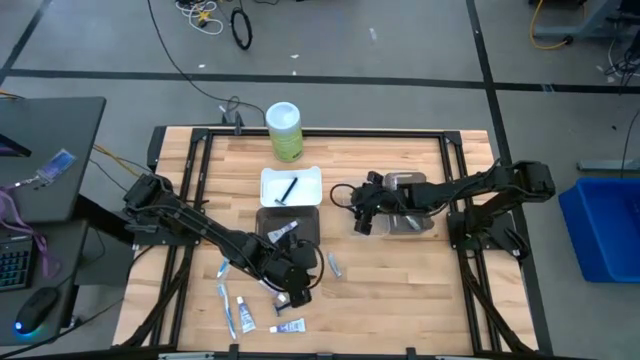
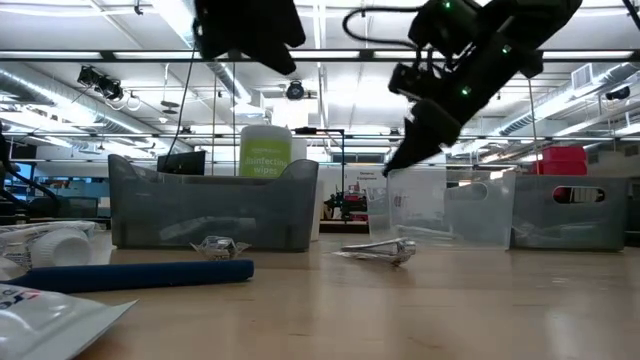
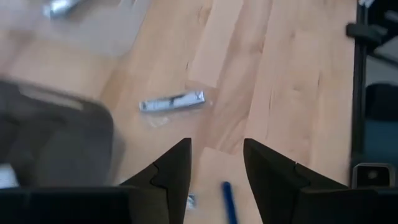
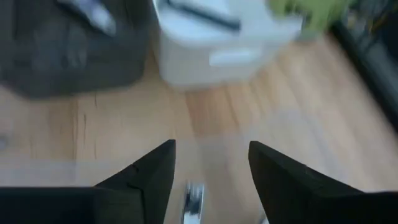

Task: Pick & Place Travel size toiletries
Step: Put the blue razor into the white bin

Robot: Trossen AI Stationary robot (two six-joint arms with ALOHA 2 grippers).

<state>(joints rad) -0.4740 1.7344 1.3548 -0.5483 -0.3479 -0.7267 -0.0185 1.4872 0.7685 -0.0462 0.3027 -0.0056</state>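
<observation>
Travel size toiletries lie loose on the wooden table: white-and-blue tubes (image 1: 243,316) near the front edge, a silvery tube (image 1: 335,265) in the middle, and a blue stick (image 2: 140,274). My left gripper (image 1: 298,294) hangs open above the front middle. In its wrist view the silvery tube (image 3: 172,101) lies flat beyond its fingers, and the blue stick (image 3: 229,202) lies below them. My right gripper (image 1: 358,222) stands open over the left end of the clear tray (image 1: 412,212). A small silvery item (image 4: 194,202) shows blurred below its fingers (image 4: 155,168).
A tall green-and-white canister (image 1: 284,130) stands at the far edge. In front of it sit a white tray (image 1: 290,187) holding a dark razor (image 4: 202,15) and a grey tray (image 1: 288,224) holding a white-and-blue tube (image 1: 282,232). Bare wood lies right of the middle, toward the near edge.
</observation>
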